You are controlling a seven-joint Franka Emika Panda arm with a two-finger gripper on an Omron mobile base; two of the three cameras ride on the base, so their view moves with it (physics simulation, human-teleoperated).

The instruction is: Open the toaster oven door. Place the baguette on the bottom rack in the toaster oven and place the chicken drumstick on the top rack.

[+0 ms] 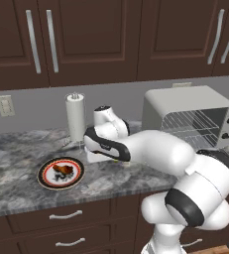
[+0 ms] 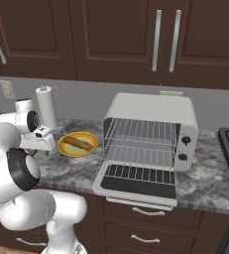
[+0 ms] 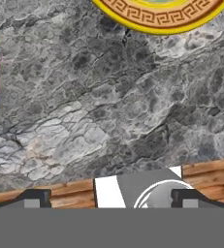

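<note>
Golden baguette [image 2: 78, 144] lies just beyond our pincer [image 3: 111, 196] (wide open, empty), long axis slanting toward the toaster oven [image 2: 153, 136].

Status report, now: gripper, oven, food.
Gripper open, empty, over bare counter. Oven door down, racks bare. Baguette and drumstick on their plates. Nothing blocking.

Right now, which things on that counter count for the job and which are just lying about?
For the job:
toaster oven, its door already down
top rack
bottom rack
baguette on the yellow plate
chicken drumstick on the dark plate

Lying about:
paper towel roll
wall outlet
</note>
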